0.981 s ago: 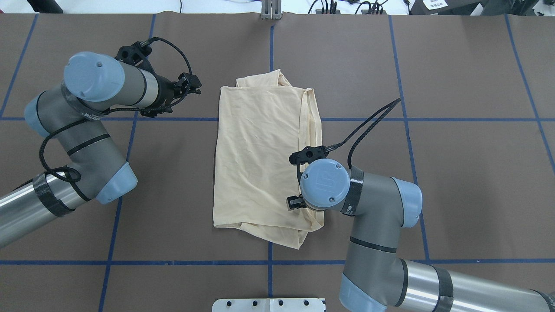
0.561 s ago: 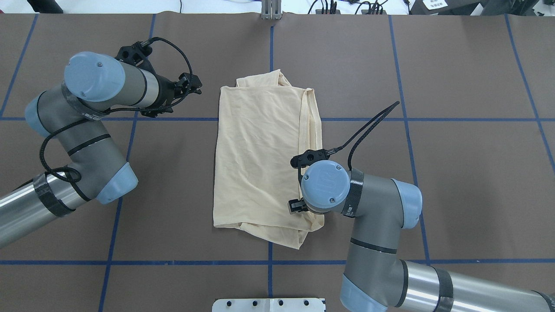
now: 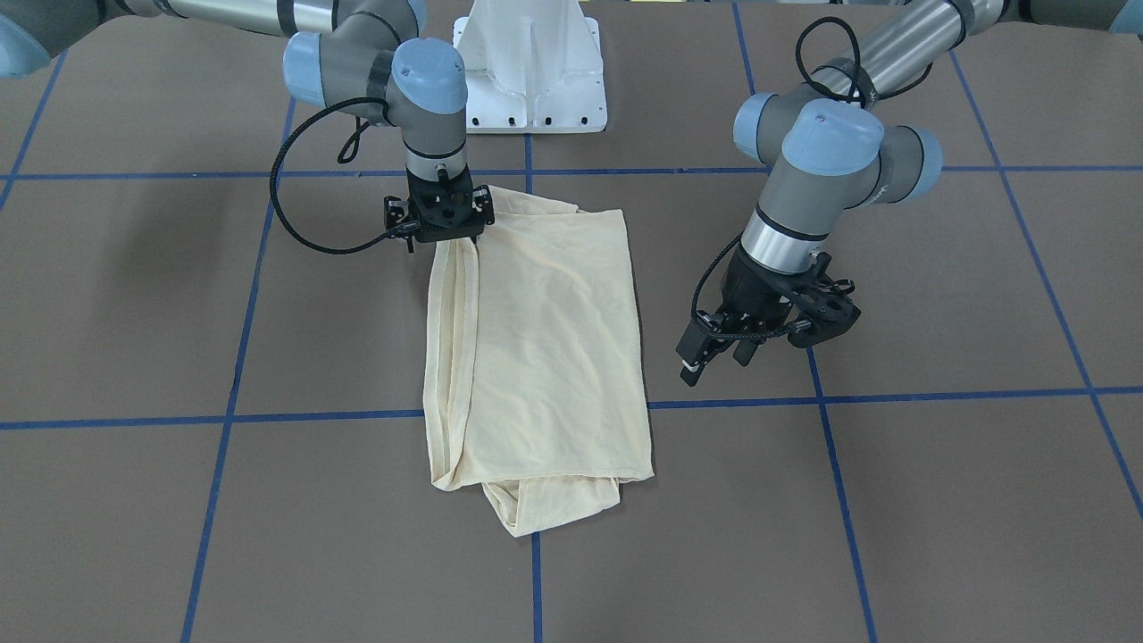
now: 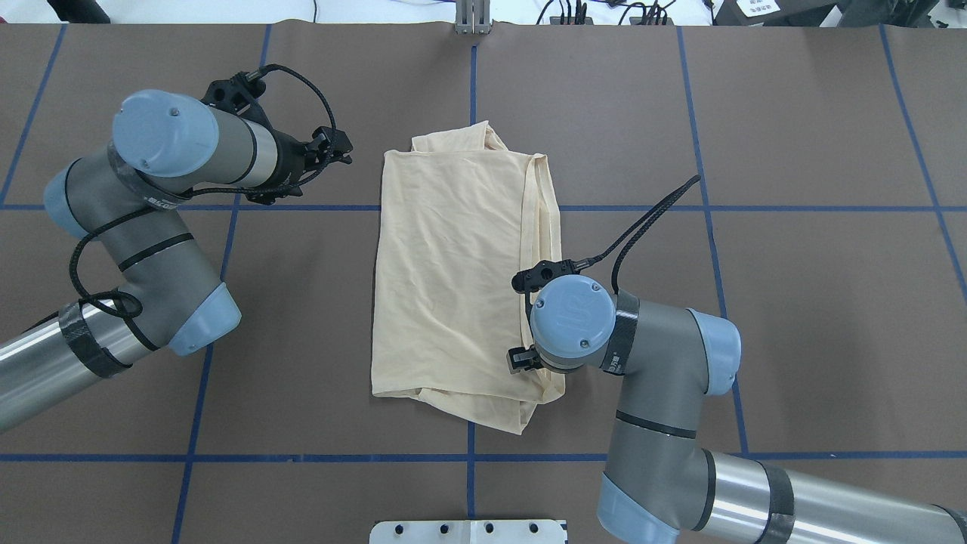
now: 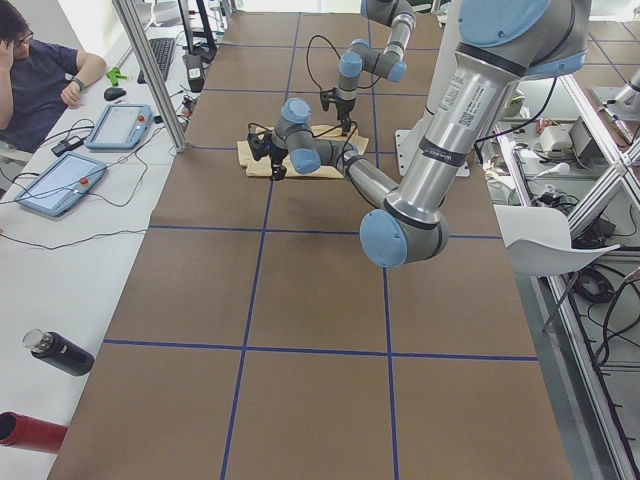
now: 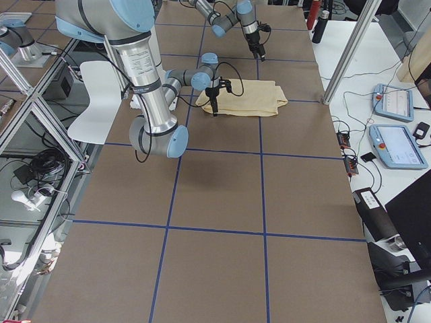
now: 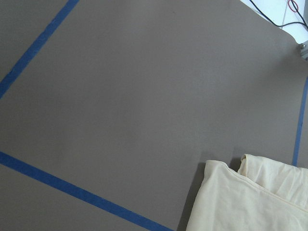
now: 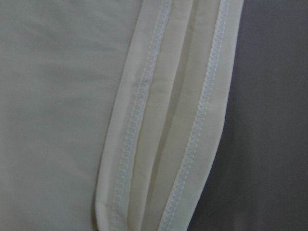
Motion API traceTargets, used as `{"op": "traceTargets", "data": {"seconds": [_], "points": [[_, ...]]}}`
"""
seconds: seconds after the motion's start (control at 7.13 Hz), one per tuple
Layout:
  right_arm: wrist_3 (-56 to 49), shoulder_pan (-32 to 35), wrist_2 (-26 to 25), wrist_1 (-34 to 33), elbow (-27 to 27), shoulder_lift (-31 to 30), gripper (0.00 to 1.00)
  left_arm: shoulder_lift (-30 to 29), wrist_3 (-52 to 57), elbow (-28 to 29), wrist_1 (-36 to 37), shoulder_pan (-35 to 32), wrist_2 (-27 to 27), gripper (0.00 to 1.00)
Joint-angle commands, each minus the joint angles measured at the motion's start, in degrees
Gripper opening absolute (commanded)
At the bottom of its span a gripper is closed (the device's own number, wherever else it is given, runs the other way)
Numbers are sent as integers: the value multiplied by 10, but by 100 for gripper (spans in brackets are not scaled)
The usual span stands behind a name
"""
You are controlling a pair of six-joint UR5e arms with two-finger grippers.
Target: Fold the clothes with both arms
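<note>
Brown table (image 4: 793, 317): folded shirt (image 4: 453, 287) flat (right arm (image 4: 650, 355) over its hem)

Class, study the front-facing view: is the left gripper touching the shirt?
No, the left gripper is over bare table beside the shirt, with a clear gap between them.

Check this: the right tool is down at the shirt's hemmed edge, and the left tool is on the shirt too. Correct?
No. The left tool is off the shirt, above bare table beside it; the exterior front-facing view shows this. The rest holds.
</note>
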Motion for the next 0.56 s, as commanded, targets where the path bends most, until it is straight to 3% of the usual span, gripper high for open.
{"op": "traceTargets", "data": {"seconds": [0.0,0.42], "points": [[-5,7,6,2,6,-19,100,-3,-1,-1,0,0,0,100],[-16,25,22,1,40,-53,100,-5,-1,-1,2,0,0,100]]}}
